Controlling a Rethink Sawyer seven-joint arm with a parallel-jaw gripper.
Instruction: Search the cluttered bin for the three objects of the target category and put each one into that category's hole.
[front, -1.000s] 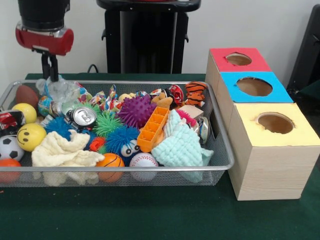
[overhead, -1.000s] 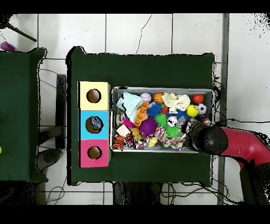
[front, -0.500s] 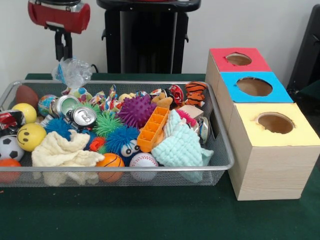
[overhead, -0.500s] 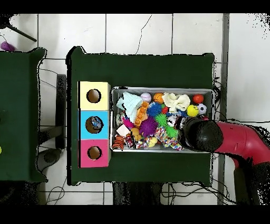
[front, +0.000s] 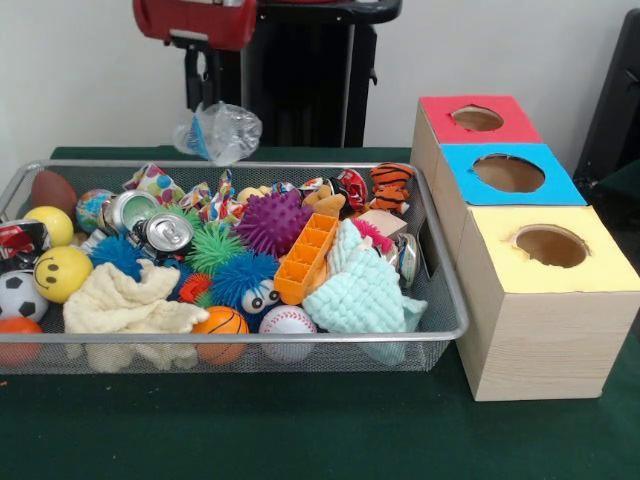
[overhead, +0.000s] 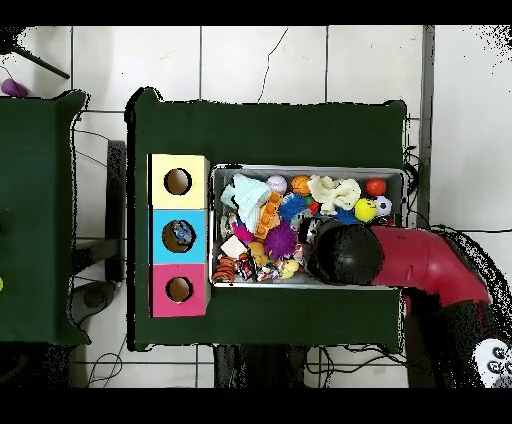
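Observation:
My gripper (front: 203, 104) hangs above the back of the wire bin (front: 250, 338), shut on a crumpled clear plastic wrapper (front: 222, 130) with a blue patch, which dangles clear of the clutter. In the overhead view the arm's black head (overhead: 345, 252) covers the gripper and wrapper, over the bin (overhead: 310, 169) near its robot-side edge. Crushed cans (front: 165, 232) lie among the toys in the bin's left half. Three boxes stand right of the bin, each with a round hole: red (front: 478, 118), blue (front: 510, 172), yellow (front: 550, 245). From above, something lies inside the blue box's hole (overhead: 180, 236).
The bin is packed with spiky balls (front: 272, 220), sports balls (front: 62, 272), a cream cloth (front: 130, 305), a mint cloth (front: 362, 292), an orange tray (front: 308, 256) and a striped tiger toy (front: 392, 184). A black pedestal (front: 295, 75) rises behind the bin.
The gripper has lifted the plastic wrapper out of the bin's back left corner and carried it up and rightward in the front view, toward the boxes.

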